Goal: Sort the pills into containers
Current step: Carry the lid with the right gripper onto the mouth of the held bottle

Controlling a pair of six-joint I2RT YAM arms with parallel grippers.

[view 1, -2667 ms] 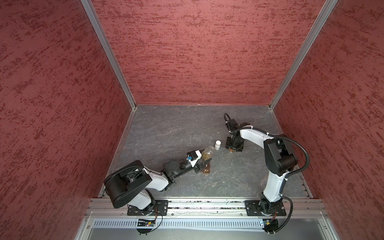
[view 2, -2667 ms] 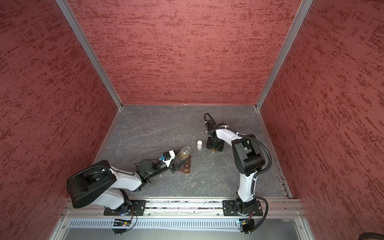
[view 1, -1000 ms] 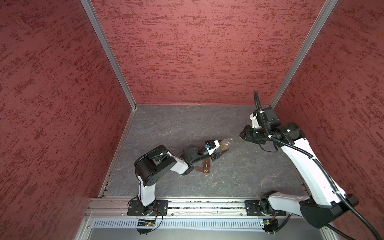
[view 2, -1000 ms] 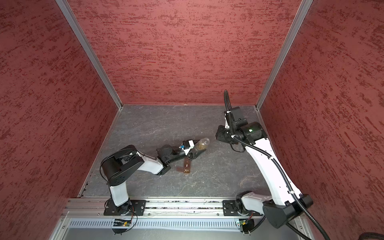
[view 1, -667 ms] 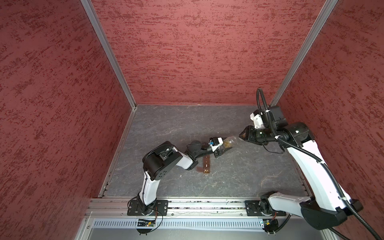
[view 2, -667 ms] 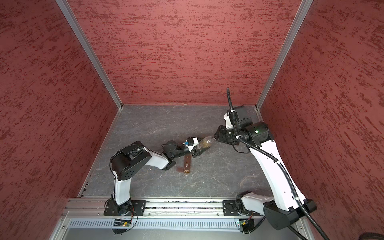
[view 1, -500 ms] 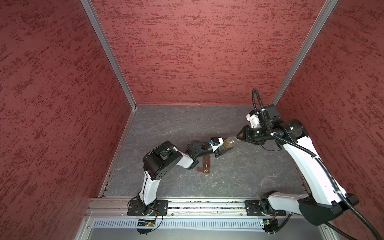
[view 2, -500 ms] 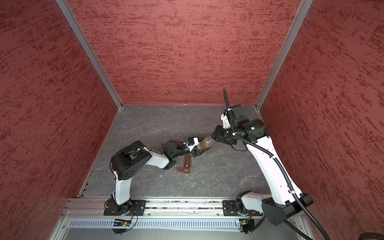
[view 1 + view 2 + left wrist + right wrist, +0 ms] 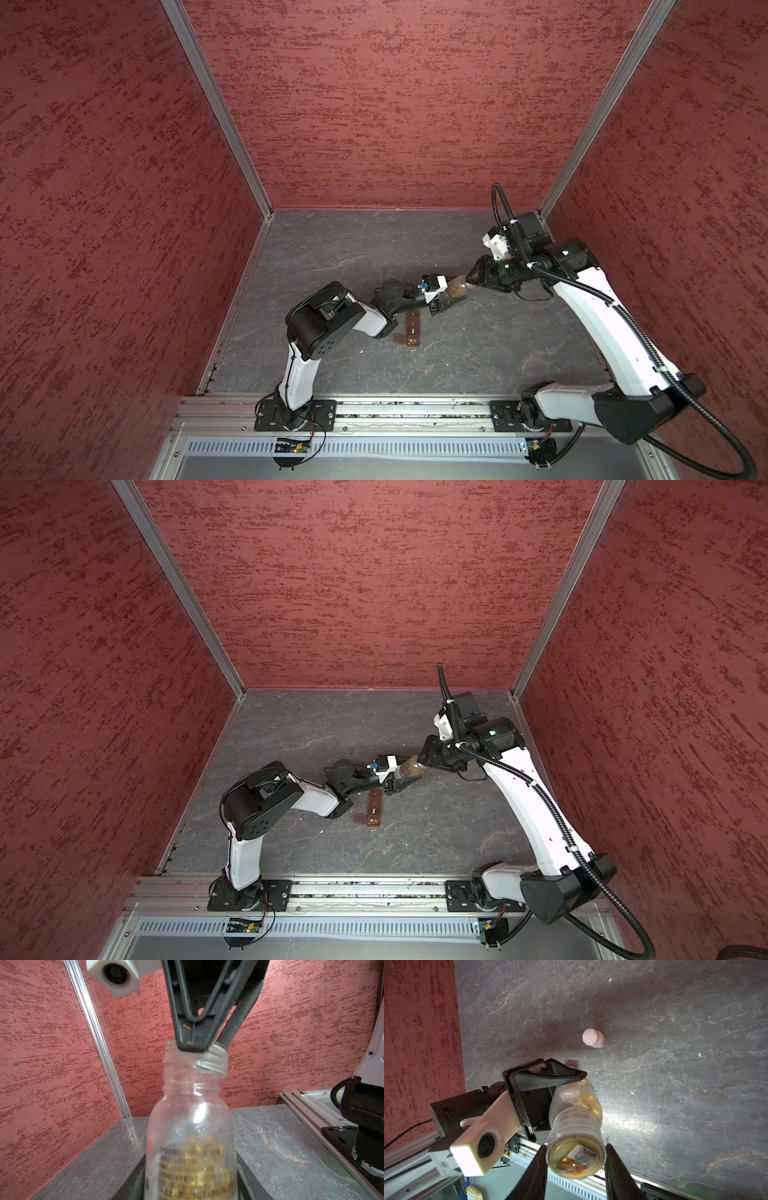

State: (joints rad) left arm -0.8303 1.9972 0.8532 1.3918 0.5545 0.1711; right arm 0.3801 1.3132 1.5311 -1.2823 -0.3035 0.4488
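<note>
A clear bottle (image 9: 457,289) (image 9: 411,769) hangs tilted above the table, a clear cap on its mouth, with golden pills (image 9: 197,1159) heaped inside. My left gripper (image 9: 444,296) (image 9: 191,1188) is shut on its body. My right gripper (image 9: 469,283) (image 9: 574,1159) is shut on the cap at the bottle's mouth (image 9: 576,1157). The containers are cells of a long brown box (image 9: 412,328) (image 9: 374,810) on the table just in front of the bottle, with whitish specks in them.
A small white bottle (image 9: 592,1039) stands on the grey table under the bottle. Tiny whitish bits (image 9: 699,1054) lie loose on the table. Red walls close in the back and both sides, and a metal rail (image 9: 415,409) runs along the front.
My right gripper has risen from near the table to the bottle's mouth. My left arm carried the bottle right. Only the right gripper's opening narrowed.
</note>
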